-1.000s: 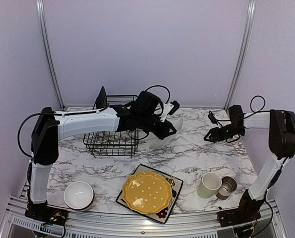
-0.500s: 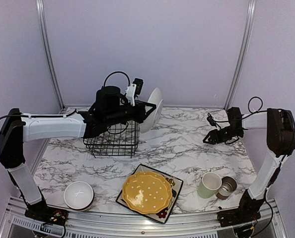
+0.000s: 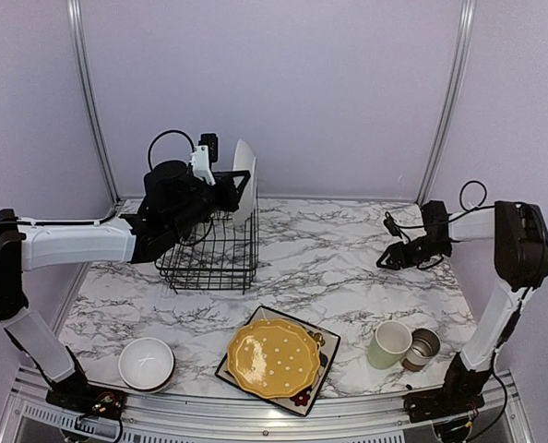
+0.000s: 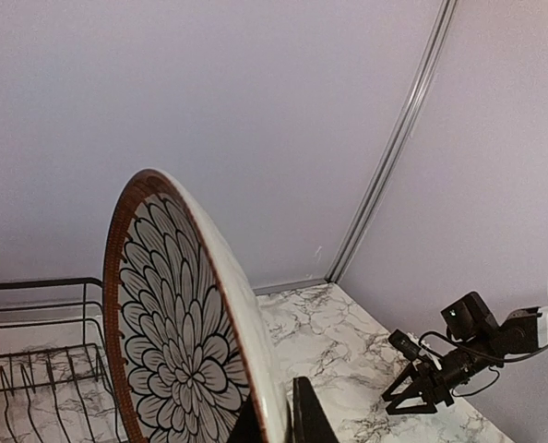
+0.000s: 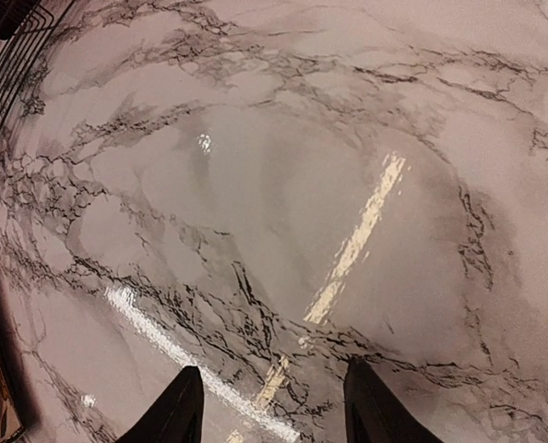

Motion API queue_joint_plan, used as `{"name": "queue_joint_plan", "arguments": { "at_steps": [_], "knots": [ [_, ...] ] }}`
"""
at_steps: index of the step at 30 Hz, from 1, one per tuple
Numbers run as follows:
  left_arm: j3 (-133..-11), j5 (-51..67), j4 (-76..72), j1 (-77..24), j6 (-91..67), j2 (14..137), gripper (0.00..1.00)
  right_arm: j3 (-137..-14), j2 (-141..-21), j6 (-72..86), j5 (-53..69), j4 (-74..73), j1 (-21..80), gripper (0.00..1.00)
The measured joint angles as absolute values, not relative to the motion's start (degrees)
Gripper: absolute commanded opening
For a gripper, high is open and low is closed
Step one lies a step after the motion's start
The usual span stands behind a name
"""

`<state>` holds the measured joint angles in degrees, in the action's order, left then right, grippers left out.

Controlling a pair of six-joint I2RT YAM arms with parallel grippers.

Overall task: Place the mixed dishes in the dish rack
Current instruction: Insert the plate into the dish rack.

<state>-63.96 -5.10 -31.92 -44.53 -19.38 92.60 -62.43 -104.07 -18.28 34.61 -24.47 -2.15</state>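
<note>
Left gripper (image 3: 235, 187): closed on the side rim of a patterned plate, one finger on each face; the wrist view shows only the dark fingertips (image 4: 306, 413) at the bottom edge of the picture.
Patterned plate (image 3: 246, 161): white with a brown rim and a black drawing of petals on its face (image 4: 177, 332). It stands on edge, almost upright, and is held in the air above the right end of the dish rack. Whether its lowest edge touches the wire I cannot tell.
Left arm (image 3: 76, 242): stretched from the left side across the table, and its wrist hangs above the rack.
Dish rack (image 3: 208, 257): black wire basket at the back left of the marble table (image 3: 348, 277), with thin upright prongs (image 4: 34, 388) inside.
Right gripper (image 3: 389, 256): jaws partly apart, with nothing between them; both fingers (image 5: 177, 411) hover over bare marble at the right side, well apart from the rack.
Right arm (image 3: 518, 245): folded along the right edge of the table.
Yellow scalloped plate (image 3: 274, 357): lies flat on a pale, dark-edged square plate (image 3: 303, 397) at the front centre.
White bowl (image 3: 146, 362): front left, near the left arm's base.
Pale green mug (image 3: 388, 344): upright at the front right.
Grey-brown cup (image 3: 422, 347): touches the right side of the mug and is tilted.
</note>
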Motion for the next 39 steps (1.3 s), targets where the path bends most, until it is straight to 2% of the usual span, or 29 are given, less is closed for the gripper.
{"name": "queue_joint_plan", "arguments": {
  "at_steps": [11,23,39],
  "knots": [
    [-67.24,-9.32,-30.59,-39.07,-23.27,95.33,0.00,-62.52,-105.12,-18.35,35.64,-24.51,-2.15,0.50],
    [-78.15,-1.93,-29.28,-31.31,-29.17,108.31,0.00,-62.54,-105.12,-18.72,35.70,-24.95,-2.15,0.50],
    [-88.79,3.86,-27.00,-30.83,-29.26,119.70,0.00,-63.24,-105.12,-19.14,35.75,-26.04,-2.15,0.50]
  ]
}}
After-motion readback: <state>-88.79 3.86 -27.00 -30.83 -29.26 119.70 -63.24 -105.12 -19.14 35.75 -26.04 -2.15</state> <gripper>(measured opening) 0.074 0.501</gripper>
